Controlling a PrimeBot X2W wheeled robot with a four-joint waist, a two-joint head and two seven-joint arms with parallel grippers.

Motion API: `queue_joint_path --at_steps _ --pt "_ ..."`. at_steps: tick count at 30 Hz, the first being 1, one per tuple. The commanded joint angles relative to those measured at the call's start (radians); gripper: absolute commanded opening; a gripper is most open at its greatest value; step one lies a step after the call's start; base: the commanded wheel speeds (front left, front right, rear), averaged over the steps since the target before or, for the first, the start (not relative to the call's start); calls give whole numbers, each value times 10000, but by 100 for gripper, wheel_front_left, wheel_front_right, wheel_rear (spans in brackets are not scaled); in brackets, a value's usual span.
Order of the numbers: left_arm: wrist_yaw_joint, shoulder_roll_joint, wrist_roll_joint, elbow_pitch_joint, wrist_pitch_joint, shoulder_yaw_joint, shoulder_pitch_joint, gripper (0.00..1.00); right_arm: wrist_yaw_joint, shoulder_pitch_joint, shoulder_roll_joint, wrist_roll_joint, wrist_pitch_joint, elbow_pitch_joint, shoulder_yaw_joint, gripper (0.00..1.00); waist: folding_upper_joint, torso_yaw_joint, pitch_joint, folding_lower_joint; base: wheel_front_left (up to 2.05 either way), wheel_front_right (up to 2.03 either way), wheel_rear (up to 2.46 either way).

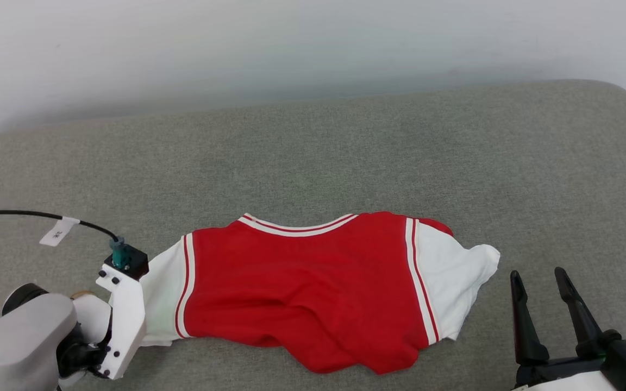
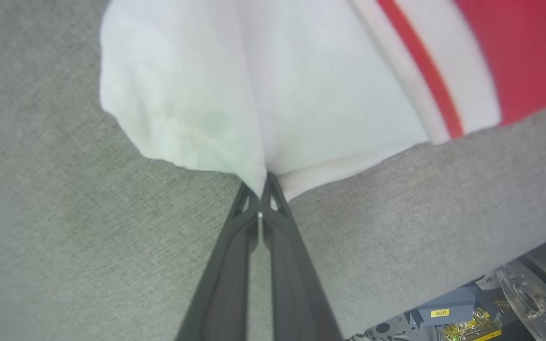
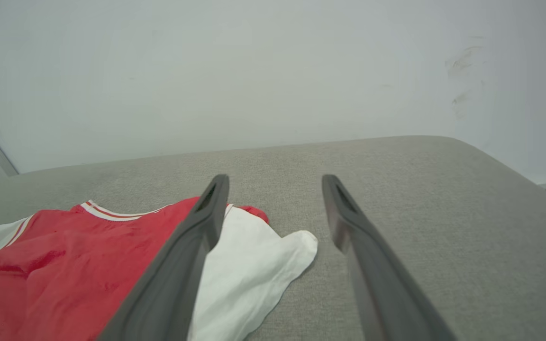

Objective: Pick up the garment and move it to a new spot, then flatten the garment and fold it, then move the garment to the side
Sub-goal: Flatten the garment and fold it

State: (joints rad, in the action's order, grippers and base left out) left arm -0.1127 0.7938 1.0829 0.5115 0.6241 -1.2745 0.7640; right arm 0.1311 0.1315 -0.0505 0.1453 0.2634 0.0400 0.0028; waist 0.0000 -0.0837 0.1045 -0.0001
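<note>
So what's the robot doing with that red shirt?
The robot is working on a red and white T-shirt that lies spread out and a bit rumpled on a grey padded surface. Its left gripper is shut on the edge of one white sleeve. Its right gripper is open near the other sleeve and holds nothing. The shirt is not folded yet.
</note>
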Motion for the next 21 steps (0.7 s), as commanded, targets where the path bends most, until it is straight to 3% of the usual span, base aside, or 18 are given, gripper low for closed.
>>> queue_joint_path --at_steps 1,2,6,9,17,21 --pt "81 -137 18 90 -232 24 -310 0 -5 112 8 -55 20 -11 -4 100 0 -28 -73 1 0 0 0" --pt "95 -183 -11 147 -471 46 -368 100 -5 127 8 -75 20 -22 -25 100 0 -22 -140 1 0 0 0" --pt "293 -238 -471 179 -2043 335 -357 100 -5 175 7 -222 20 -21 -188 100 0 98 -535 1 0 0 0" --pt "780 -273 -1001 47 -3763 661 -428 100 -5 207 7 -404 20 39 -430 100 0 268 -882 1 0 0 0" --pt "3111 -458 -1406 -875 -8034 2011 -1305 100 -7 -741 13 -1313 20 135 -1378 100 0 749 -1278 1 0 0 0" --pt "4287 -380 -1504 -1831 -8803 2773 -2061 100 -7 -1410 -352 -1775 20 -89 -1669 100 0 887 -1375 1 0 0 0"
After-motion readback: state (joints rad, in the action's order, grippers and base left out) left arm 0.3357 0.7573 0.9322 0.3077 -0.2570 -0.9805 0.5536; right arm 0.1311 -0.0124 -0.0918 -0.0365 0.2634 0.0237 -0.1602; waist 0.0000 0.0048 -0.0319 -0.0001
